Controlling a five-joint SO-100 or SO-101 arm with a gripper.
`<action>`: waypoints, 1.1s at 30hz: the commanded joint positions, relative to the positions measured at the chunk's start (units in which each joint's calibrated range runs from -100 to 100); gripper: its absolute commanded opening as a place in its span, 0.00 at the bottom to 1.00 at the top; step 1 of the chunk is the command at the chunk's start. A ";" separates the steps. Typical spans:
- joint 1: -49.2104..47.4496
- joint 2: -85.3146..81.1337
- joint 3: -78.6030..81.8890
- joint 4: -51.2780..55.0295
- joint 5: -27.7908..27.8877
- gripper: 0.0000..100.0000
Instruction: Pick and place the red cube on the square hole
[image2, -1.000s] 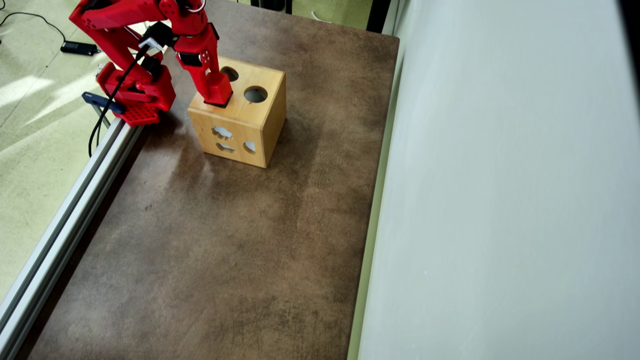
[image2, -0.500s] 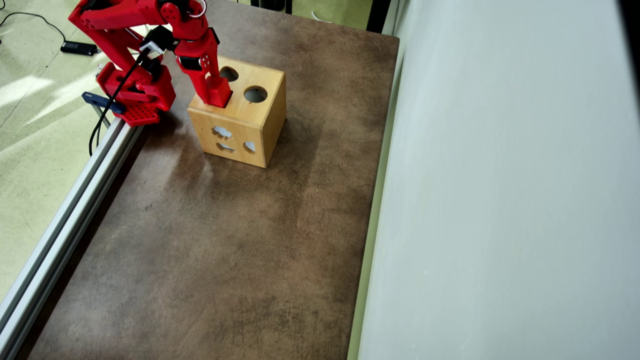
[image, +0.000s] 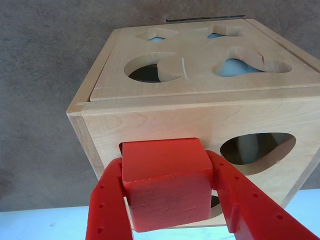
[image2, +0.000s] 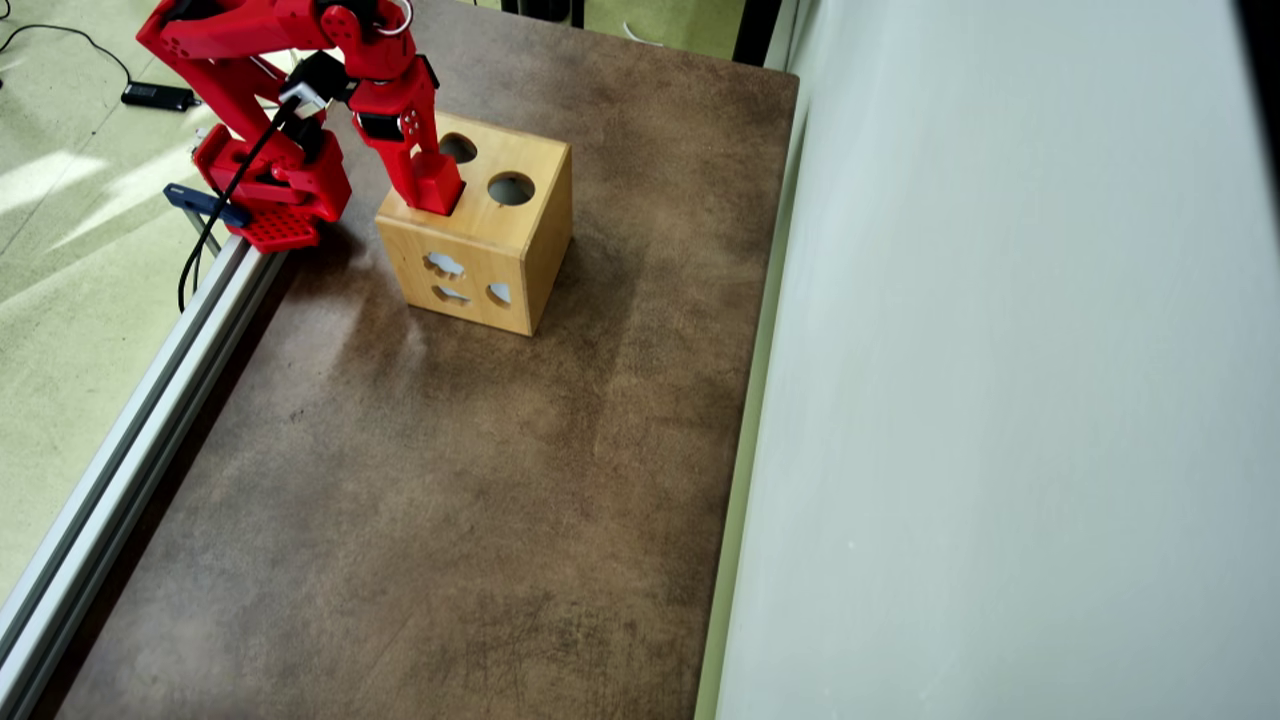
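Hand (image: 170, 220) clamps red cube (image: 167, 182) between 2 fingers.

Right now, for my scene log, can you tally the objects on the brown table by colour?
Red: 2, the small solid red plastic cube held in the claw, and the red robot arm.
Light wood: 1, the wooden shape-sorter box.
Total: 3.

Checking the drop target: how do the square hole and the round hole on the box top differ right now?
In the overhead view, the round hole is open, dark and circular. The square hole is almost hidden under the red cube, which the pincer holds there. Both are cut into the wooden box.
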 joint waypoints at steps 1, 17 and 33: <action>-0.95 0.05 0.76 0.75 0.20 0.03; -0.95 0.82 0.84 0.35 0.20 0.03; -0.95 0.82 0.84 0.35 0.20 0.03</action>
